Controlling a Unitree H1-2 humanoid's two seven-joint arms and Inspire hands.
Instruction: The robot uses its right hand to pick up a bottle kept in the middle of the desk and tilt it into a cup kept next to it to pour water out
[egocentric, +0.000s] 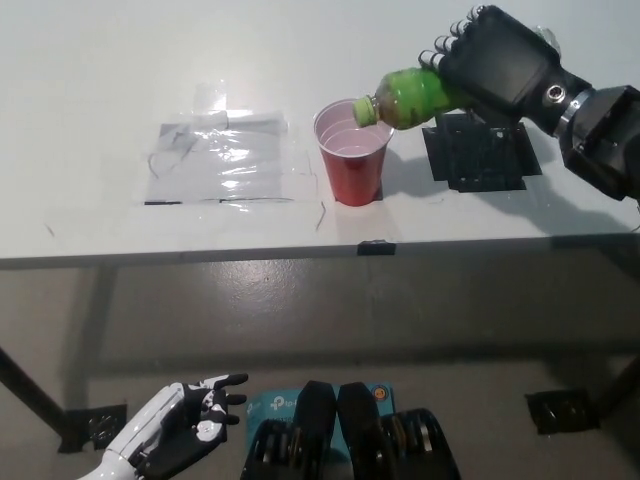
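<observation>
Head view, looking steeply down: the black right hand (505, 62) is wrapped around the lower body of the green bottle (412, 98), holding it off the desk (90, 90) and tipped neck-down. The bottle's mouth points away from the palm, out past the fingertips, and sits at the near rim of the red cup (353, 152), which stands upright just beyond the hand on the side the neck points to. Whether the mouth touches the rim cannot be told at this resolution; a cap is on, and no water is flowing. A black square mat (478, 152) lies on the desk directly below the hand; a taped clear sheet (222, 155) lies to the left of the cup. The white left hand (178, 430) rests low, below desk level, fingers loosely spread and holding nothing. Risks as judged: the mouth is over the rim edge, not the cup's centre, so, were the cap off, the stream could run down the outside wall; the bottle neck pressing on the rim could tip the light cup; the grip sits far from the neck, so the bottle may rotate in the hand.
</observation>
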